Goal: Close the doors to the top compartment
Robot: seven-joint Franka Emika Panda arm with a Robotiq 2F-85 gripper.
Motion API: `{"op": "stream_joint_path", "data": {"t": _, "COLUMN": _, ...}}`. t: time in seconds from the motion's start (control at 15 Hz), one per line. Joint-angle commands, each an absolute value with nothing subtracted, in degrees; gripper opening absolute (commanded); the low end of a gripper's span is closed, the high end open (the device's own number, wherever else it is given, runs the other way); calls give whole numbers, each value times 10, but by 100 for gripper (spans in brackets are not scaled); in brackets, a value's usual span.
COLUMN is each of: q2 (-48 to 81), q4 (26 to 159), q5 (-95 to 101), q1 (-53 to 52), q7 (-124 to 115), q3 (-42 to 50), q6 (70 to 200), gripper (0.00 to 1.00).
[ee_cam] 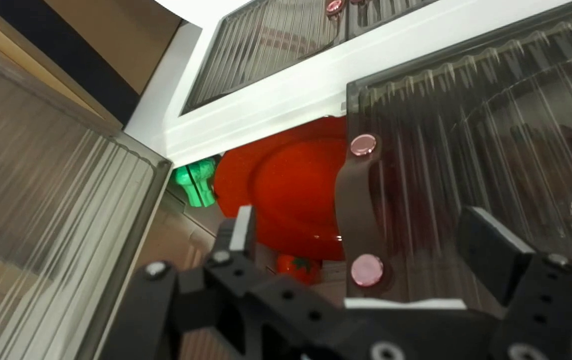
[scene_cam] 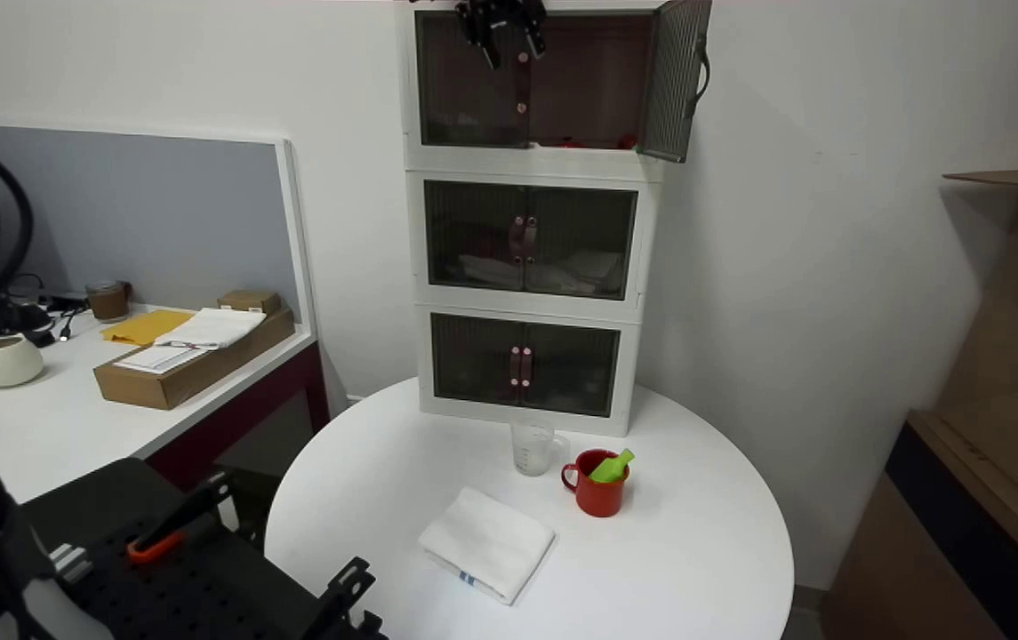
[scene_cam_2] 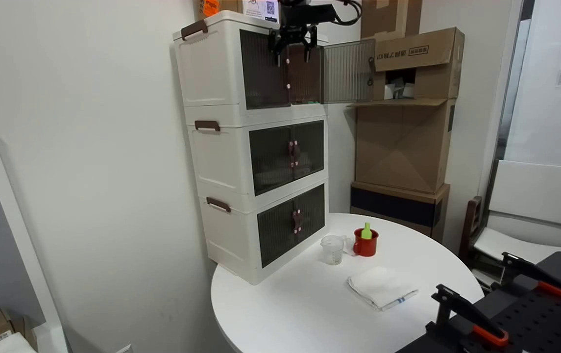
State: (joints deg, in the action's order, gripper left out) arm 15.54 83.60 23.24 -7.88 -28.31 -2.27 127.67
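Note:
The top compartment point(scene_cam: 473, 160) of the white cabinet has two smoky see-through doors; it also shows in an exterior view point(scene_cam_2: 207, 68). One door point(scene_cam: 464, 98) lies flat across the opening, shut or nearly so; it is at the right in the wrist view point(ee_cam: 435, 150). The other door point(scene_cam: 677, 84) is swung wide open; it shows in an exterior view point(scene_cam_2: 349, 73) and at the left in the wrist view point(ee_cam: 66, 200). My gripper point(ee_cam: 360, 220) is open and empty in front of the flat door's brown handle point(ee_cam: 358, 195). It also shows in both exterior views point(scene_cam: 515, 58) point(scene_cam_2: 292, 53).
Inside the compartment are a red plate point(ee_cam: 290, 185), a green object point(ee_cam: 196, 182) and a red tomato-like object point(ee_cam: 298, 267). Cardboard boxes point(scene_cam_2: 402, 147) stand beyond the open door. The round table point(scene_cam: 695, 533) below holds a red mug point(scene_cam: 599, 498), measuring cup point(scene_cam: 529, 452) and cloth point(scene_cam: 486, 542).

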Motion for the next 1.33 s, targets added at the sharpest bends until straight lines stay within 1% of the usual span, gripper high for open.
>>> {"op": "stream_joint_path", "data": {"t": 0.0, "q2": 206, "q4": 774, "q5": 239, "q1": -98, "q7": -290, "q3": -6, "q6": 1275, "gripper": 100}}
{"op": "stream_joint_path", "data": {"t": 0.33, "q2": 188, "q4": 791, "q5": 222, "q1": -98, "q7": -271, "q3": -7, "q6": 1268, "gripper": 100}}
{"op": "stream_joint_path", "data": {"t": 0.67, "q2": 89, "q4": 891, "q5": 104, "q1": -63, "q7": -159, "q3": -27, "q6": 1233, "gripper": 100}}
{"op": "stream_joint_path", "data": {"t": 0.87, "q2": 10, "q4": 954, "q5": 76, "q1": -47, "q7": -95, "q3": -17, "q6": 1139, "gripper": 100}}
{"op": "stream_joint_path", "data": {"t": 1.07, "q2": -64, "q4": 1005, "q5": 142, "q1": -27, "q7": -68, "q3": -4, "q6": 1062, "gripper": 100}}
{"op": "stream_joint_path", "data": {"t": 1.27, "q2": -135, "q4": 1053, "q5": 186, "q1": 5, "q7": -22, "q3": 14, "q6": 1025, "gripper": 100}}
